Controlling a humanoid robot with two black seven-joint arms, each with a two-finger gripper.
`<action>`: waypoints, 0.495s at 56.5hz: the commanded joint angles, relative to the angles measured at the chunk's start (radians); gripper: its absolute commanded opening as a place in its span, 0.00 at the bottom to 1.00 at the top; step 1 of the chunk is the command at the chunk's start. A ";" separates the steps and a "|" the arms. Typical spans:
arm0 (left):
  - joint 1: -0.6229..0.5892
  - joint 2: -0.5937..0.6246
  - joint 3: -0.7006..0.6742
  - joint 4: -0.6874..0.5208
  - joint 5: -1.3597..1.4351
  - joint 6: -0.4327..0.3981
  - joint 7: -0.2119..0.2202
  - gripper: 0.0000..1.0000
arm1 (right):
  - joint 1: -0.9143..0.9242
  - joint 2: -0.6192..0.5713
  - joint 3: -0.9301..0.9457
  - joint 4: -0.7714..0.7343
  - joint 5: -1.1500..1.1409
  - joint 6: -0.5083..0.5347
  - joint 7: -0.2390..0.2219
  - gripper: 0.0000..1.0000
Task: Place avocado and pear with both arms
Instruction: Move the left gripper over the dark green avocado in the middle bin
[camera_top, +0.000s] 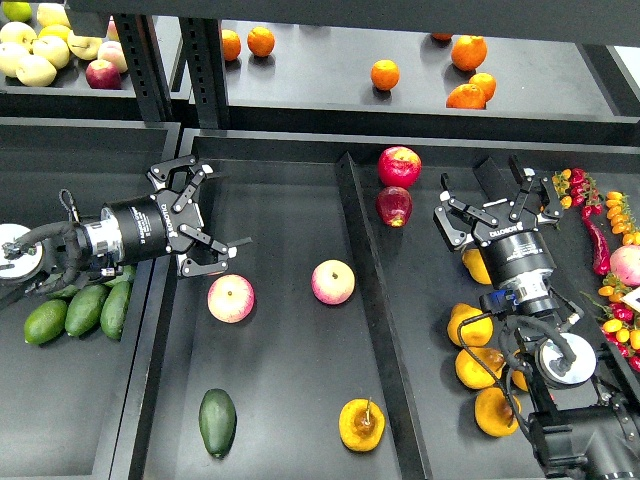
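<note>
- Dark green and glossy, the avocado lies on the floor of the middle tray, near its front left corner, with nothing of ours touching it.
- We see the pear in the same tray, to the right of the avocado and apart from it, its thin stem pointing up.
- Our left gripper hangs over the tray's left part with its fingers spread wide, holding nothing.
- Just beneath it sits a pink-yellow apple; a second apple lies further right.
- Our right gripper is over the right-hand compartment, fingers splayed apart and empty, above a cluster of yellow-orange pears.
- Lighter green avocados rest in the left bin, under our left arm.
</note>
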 joint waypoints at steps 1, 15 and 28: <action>-0.121 0.030 0.184 -0.004 0.016 -0.041 0.000 1.00 | 0.000 0.000 0.008 0.000 -0.001 -0.002 0.000 1.00; -0.291 0.013 0.553 -0.042 0.162 -0.149 0.000 1.00 | 0.002 0.000 0.013 -0.005 0.000 -0.019 0.000 1.00; -0.327 -0.024 0.752 -0.078 0.387 -0.225 0.000 1.00 | 0.011 0.000 0.046 -0.028 0.000 -0.022 0.000 1.00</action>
